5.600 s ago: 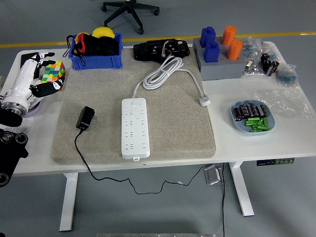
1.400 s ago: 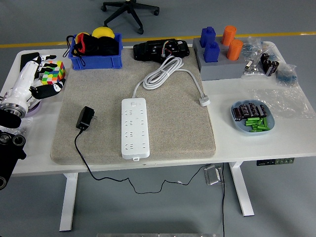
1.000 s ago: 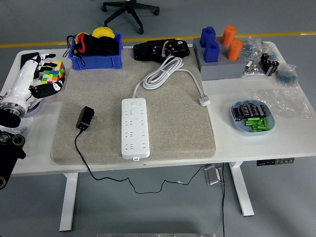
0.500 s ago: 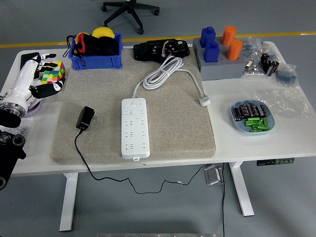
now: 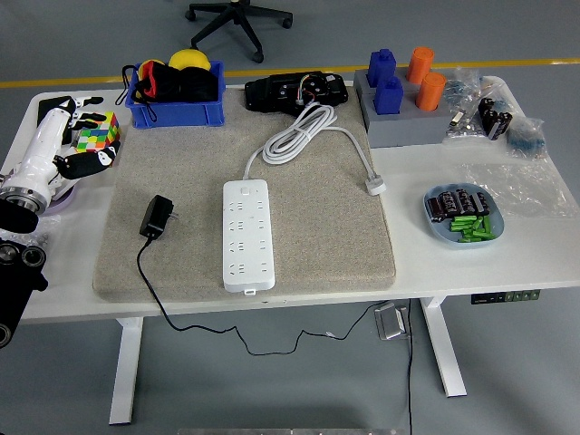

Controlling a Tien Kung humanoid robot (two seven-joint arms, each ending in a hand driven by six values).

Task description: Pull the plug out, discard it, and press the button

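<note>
A white power strip (image 5: 246, 234) lies lengthwise in the middle of a grey mat (image 5: 344, 245). Its white cord (image 5: 299, 131) is coiled at the mat's far side and ends in a white plug (image 5: 374, 188) at the mat's right edge. A black adapter plug (image 5: 156, 217) lies loose on the mat to the left of the strip, not in any socket, and its black cable (image 5: 149, 285) runs off the near edge of the table. My left hand (image 5: 89, 134) rests at the table's left edge, fingers spread around a colourful cube (image 5: 96, 132), far from the strip.
A blue bin (image 5: 177, 91) with black, red and yellow items stands at the back left, with a black device (image 5: 294, 91) beside it. A grey block (image 5: 403, 118) holding blue and orange cylinders is at the back right. A blue dish (image 5: 462, 217) of batteries sits at the right, among plastic bags.
My left arm has drawn back slightly toward the left edge since the earliest frame. Nothing else has moved.
</note>
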